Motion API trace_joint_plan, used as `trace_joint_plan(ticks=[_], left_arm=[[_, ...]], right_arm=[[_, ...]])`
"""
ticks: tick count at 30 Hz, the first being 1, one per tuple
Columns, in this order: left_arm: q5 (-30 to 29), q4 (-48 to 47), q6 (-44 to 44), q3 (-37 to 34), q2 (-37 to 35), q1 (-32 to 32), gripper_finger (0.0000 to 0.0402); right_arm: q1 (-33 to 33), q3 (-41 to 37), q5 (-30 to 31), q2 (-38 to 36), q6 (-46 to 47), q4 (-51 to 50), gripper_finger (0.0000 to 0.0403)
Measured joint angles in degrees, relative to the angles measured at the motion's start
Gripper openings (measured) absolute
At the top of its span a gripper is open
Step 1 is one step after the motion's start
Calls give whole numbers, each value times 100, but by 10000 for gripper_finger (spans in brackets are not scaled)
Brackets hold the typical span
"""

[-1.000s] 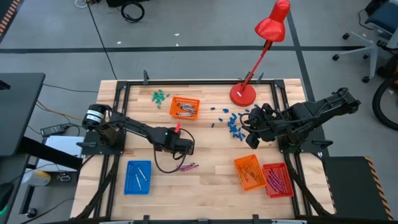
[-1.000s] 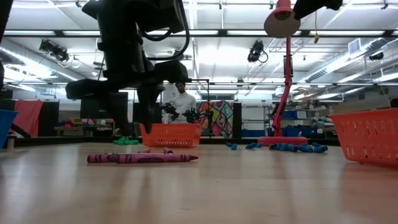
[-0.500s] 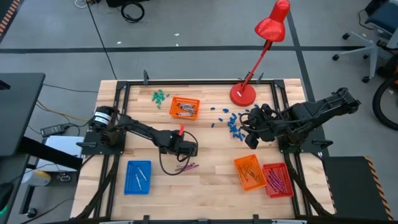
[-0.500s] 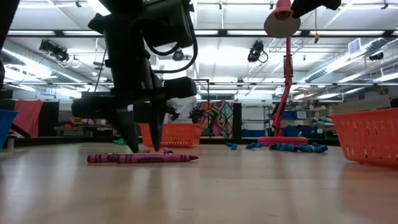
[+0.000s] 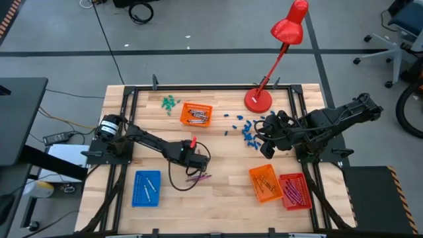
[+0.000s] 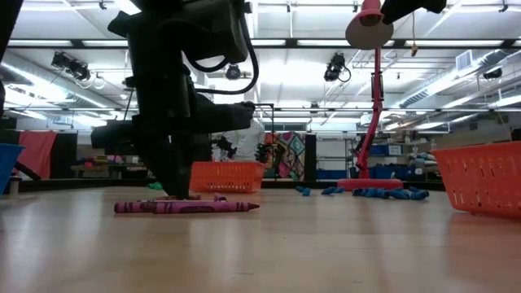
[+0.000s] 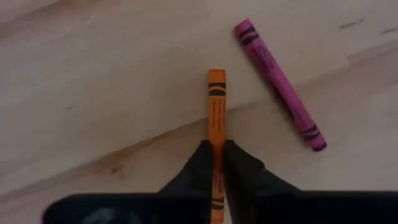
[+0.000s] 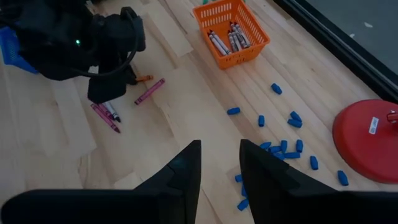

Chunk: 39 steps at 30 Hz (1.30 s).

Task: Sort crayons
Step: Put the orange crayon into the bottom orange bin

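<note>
An orange crayon (image 7: 216, 106) lies on the wooden table with my left gripper (image 7: 215, 163) shut on it, left of the table's middle (image 5: 196, 165). A magenta crayon (image 7: 280, 84) lies beside it, and a purple one (image 6: 186, 207) lies nearer the front edge. My right gripper (image 8: 217, 168) hangs open and holds nothing. It is above the table's right part (image 5: 266, 149), near the blue pieces (image 5: 248, 132). My left gripper pinches the orange crayon between its two fingers, on the long sides (image 7: 216, 138) around mid-length. The fingers (image 6: 175, 189) come from above, pointing down. The crayon lies flat on the table, one end sticking out past the fingertips.
An orange tray (image 5: 196, 114) with grey crayons stands at the far middle, and green pieces (image 5: 170, 102) lie beside it. A blue tray (image 5: 147, 188) is near left. An orange tray (image 5: 264, 182) and a red tray (image 5: 294, 190) are near right. A red lamp's base (image 5: 258, 99) stands at the far right.
My left gripper has come down to the table, a little toward the near edge. Its fingers, open a moment ago, have shut on the orange crayon. The crayons have stayed where they were.
</note>
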Motion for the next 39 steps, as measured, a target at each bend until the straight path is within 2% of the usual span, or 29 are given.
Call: trace_joint_plan(ticks=[2, 10, 16, 26, 33, 39], left_arm=[[53, -21, 2, -3, 0, -14, 15], [138, 211, 206, -46, -133, -10, 26], [139, 1000, 618, -39, -415, -30, 25], [-136, 2643, 502, -37, -413, -40, 28], [-349, 4266, 295, 53, -50, -58, 29], [-414, 4589, 294, 1089, 725, -153, 29]], right_arm=[[2, 0, 2, 0, -2, 0, 114], [0, 0, 4, 0, -13, -4, 114], [1, 0, 7, 0, -48, -11, 114], [0, 0, 9, 0, -55, -15, 114], [-44, 0, 17, 0, -53, -27, 114], [-46, 2, 164, 0, -39, -105, 114]])
